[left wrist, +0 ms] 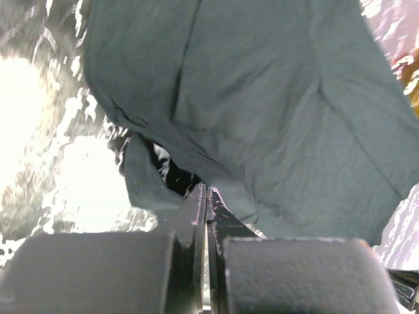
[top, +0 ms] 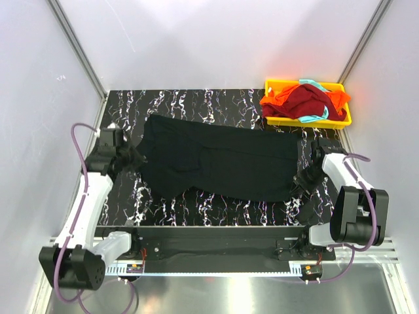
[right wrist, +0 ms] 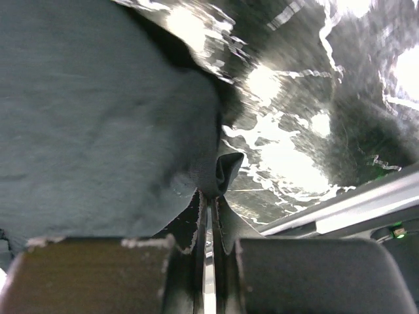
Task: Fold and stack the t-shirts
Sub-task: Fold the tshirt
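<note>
A black t-shirt point(top: 216, 160) lies spread across the middle of the marbled table. My left gripper point(top: 139, 159) is at its left edge. In the left wrist view the fingers are pressed together at the tips point(left wrist: 208, 193), and a fold of the black t-shirt point(left wrist: 275, 98) is pinched there. My right gripper point(top: 300, 183) is at the shirt's near right corner. Its jaws point(right wrist: 209, 196) are shut on a bunched hem of the black t-shirt point(right wrist: 98, 118). A dark red t-shirt point(top: 304, 101), an orange one point(top: 278, 101) and a teal one point(top: 314, 118) lie heaped at the back right.
The heap of shirts fills a shallow yellow tray point(top: 275, 83) at the back right corner. White walls with metal posts enclose the table on three sides. A metal rail point(right wrist: 340, 209) runs along the near edge, close to my right gripper.
</note>
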Controlling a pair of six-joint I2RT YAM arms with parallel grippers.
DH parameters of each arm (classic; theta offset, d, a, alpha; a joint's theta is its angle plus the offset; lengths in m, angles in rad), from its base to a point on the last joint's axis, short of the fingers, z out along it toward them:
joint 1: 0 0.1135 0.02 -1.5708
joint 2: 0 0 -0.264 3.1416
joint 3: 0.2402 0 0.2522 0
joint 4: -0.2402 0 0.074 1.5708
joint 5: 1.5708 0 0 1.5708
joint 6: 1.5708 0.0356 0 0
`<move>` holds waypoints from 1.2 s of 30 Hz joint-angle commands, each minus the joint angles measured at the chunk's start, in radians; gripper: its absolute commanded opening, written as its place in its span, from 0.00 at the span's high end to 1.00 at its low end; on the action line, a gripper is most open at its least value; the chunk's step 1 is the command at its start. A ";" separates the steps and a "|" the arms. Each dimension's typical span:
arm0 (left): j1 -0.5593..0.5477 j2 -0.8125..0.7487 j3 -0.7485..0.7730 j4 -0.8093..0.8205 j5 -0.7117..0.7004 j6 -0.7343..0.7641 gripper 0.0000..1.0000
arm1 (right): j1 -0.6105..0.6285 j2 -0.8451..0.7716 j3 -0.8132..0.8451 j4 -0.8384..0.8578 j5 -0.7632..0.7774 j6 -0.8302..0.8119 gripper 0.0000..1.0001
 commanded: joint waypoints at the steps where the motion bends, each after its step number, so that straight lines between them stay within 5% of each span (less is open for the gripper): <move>1: -0.003 0.085 0.123 0.053 -0.009 0.062 1.00 | 0.009 0.010 0.082 -0.021 0.043 -0.096 1.00; 20: -0.003 0.665 0.618 0.105 0.048 0.140 1.00 | 0.009 0.373 0.444 -0.007 0.006 -0.234 0.99; 36: 0.003 0.843 0.743 0.105 0.056 0.120 1.00 | 0.001 0.531 0.585 -0.030 -0.002 -0.263 0.96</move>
